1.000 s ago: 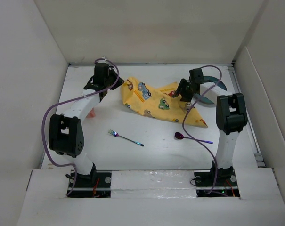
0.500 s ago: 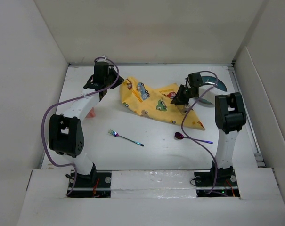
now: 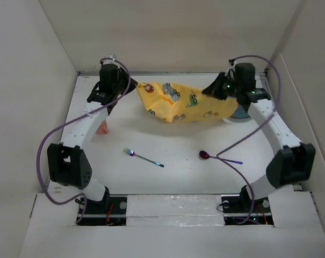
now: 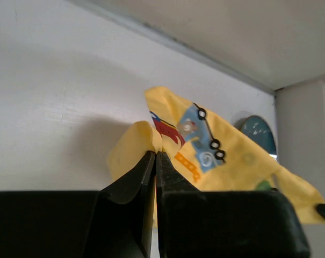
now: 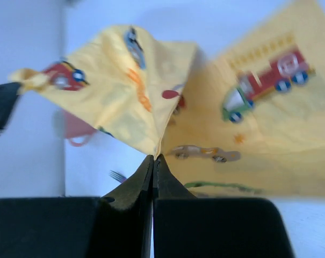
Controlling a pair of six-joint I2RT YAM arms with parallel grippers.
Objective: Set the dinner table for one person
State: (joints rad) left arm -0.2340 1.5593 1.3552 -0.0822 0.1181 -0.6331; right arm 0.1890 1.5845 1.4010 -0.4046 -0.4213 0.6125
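On the white dinner table (image 3: 178, 180), a yellow cloth (image 3: 183, 102) printed with vehicles hangs stretched between both grippers near the back wall. My left gripper (image 3: 130, 86) is shut on its left corner, and the wrist view shows the yellow cloth (image 4: 216, 156) pinched at the left gripper's (image 4: 156, 154) tips. My right gripper (image 3: 214, 90) is shut on the right edge, with the cloth's (image 5: 248, 123) fold caught between the right gripper's (image 5: 153, 158) fingers. A fork (image 3: 143, 157) and a spoon (image 3: 218, 157) lie in front.
A pink cup (image 3: 102, 128) stands at the left under my left arm. A teal plate (image 3: 240, 114) lies at the back right, mostly hidden behind the cloth and my right arm. Walls enclose the table on three sides.
My right gripper has shut on the cloth and swung to the back right, lifting and stretching it. The cloth's right part has come up off the table. My left gripper shifted slightly back-left.
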